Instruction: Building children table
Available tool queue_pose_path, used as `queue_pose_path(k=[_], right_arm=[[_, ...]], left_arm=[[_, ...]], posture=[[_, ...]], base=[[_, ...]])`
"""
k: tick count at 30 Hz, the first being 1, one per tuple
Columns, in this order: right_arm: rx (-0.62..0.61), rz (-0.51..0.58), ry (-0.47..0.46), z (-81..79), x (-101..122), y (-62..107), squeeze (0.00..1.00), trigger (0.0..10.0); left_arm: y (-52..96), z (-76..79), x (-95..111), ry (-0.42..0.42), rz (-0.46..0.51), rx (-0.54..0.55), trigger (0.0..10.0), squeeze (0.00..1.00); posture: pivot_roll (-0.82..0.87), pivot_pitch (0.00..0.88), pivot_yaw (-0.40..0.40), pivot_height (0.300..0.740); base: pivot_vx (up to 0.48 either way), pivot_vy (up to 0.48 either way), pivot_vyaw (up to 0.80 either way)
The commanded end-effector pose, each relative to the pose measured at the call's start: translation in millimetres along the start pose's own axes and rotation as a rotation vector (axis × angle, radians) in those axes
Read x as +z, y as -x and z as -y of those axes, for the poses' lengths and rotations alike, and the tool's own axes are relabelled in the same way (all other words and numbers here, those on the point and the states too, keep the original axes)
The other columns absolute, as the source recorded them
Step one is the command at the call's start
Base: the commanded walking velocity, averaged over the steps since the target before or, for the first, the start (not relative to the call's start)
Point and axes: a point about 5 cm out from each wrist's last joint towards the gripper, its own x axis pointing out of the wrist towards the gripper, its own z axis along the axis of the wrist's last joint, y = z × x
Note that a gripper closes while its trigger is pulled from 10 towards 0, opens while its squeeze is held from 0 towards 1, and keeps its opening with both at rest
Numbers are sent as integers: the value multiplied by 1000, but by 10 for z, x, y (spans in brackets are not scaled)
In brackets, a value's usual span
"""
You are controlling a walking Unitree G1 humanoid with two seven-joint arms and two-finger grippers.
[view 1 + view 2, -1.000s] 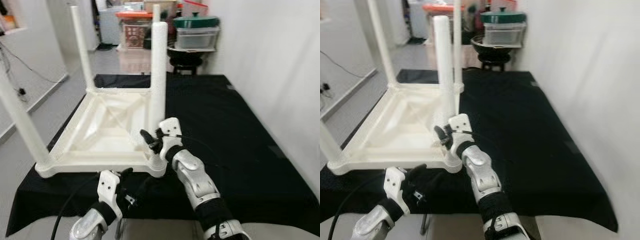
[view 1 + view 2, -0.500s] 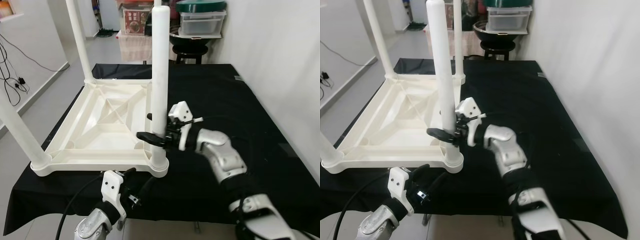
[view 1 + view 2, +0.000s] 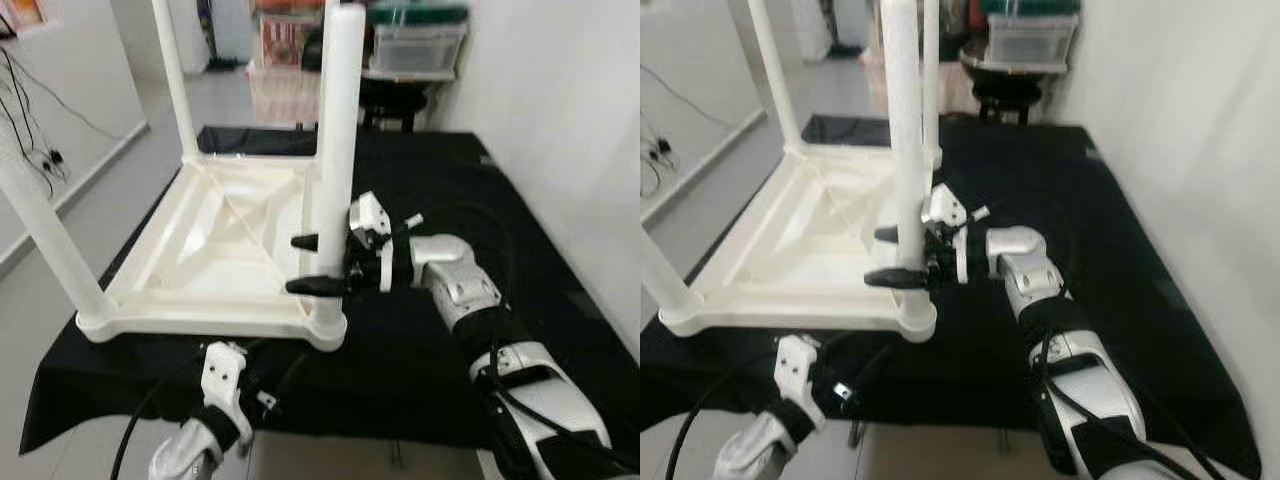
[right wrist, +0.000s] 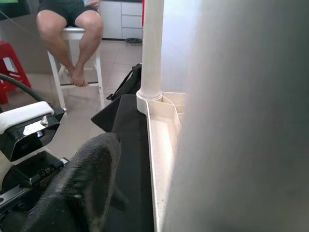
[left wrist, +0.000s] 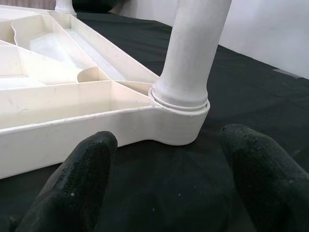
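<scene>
At the upturned table's [image 3: 215, 250] near corner, the right end effector [image 3: 313, 265] straddles the upright leg [image 3: 337, 150], fingers apart; the left end effector [image 5: 164, 179] waits open below.

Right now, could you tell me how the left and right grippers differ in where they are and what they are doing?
The right gripper is raised at the near-right table leg, one black finger on each side of it; the left gripper sits low at the near edge of the black cloth, open, pointing at that leg's socket and holding nothing. Both have two black fingers.
</scene>
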Motion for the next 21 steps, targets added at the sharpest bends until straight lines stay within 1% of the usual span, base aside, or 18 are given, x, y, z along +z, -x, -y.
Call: queue_pose_path(k=[1, 3, 7, 8, 9, 10, 11, 14, 15, 16, 17, 20, 21], right_arm=[[60, 8, -11, -24, -2, -18, 0, 0], [85, 6, -40, -54, -70, 12, 0, 0], [86, 7, -50, -86, -137, 31, 0, 0], [24, 14, -55, -146, -256, 88, 0, 0], [24, 14, -55, -146, -256, 88, 0, 0], [-31, 22, -68, -204, -346, 144, 0, 0], [-31, 22, -68, -204, -346, 144, 0, 0], [-137, 16, -98, -337, -506, 202, 0, 0], [-137, 16, -98, -337, -506, 202, 0, 0], [-215, 9, -129, -432, -606, 181, 0, 0], [-478, 10, -194, -480, -745, 94, 0, 0], [-478, 10, -194, -480, -745, 94, 0, 0], [-784, -52, -245, -565, -936, 71, 0, 0]], left_arm=[[37, 1, -71, 2, -31, 3, 10000, 0], [62, -9, -88, 6, -43, 0, 10000, 0], [78, -7, -93, 8, -46, 0, 10000, 0], [97, -5, -91, 11, -46, 3, 10000, 0], [97, -5, -91, 11, -46, 3, 10000, 0], [108, -4, -89, 15, -46, 2, 10000, 0], [108, -4, -89, 15, -46, 2, 10000, 0], [118, -3, -84, 24, -48, -8, 10000, 0], [118, -3, -84, 24, -48, -8, 10000, 0], [125, -5, -81, 27, -47, -10, 10000, 0], [134, -11, -75, 27, -46, -10, 10000, 0], [134, -11, -75, 27, -46, -10, 10000, 0], [142, -22, -70, 26, -45, -9, 10000, 0]], posture=[[41, 0, -32, 740], [39, 0, -27, 740], [38, 0, -19, 740], [27, 0, -7, 740], [27, 0, -7, 740], [19, 0, -5, 740], [19, 0, -5, 740], [0, 0, -6, 740], [0, 0, -6, 740], [-3, 0, -12, 740], [-7, 0, -11, 740], [-7, 0, -11, 740], [-19, 0, -4, 740]], base=[[0, 0, 0], [0, 0, 0], [0, 0, 0], [0, 0, 0], [0, 0, 0], [0, 0, 0], [0, 0, 0], [0, 0, 0], [0, 0, 0], [0, 0, 0], [0, 0, 0], [0, 0, 0], [0, 0, 0]])
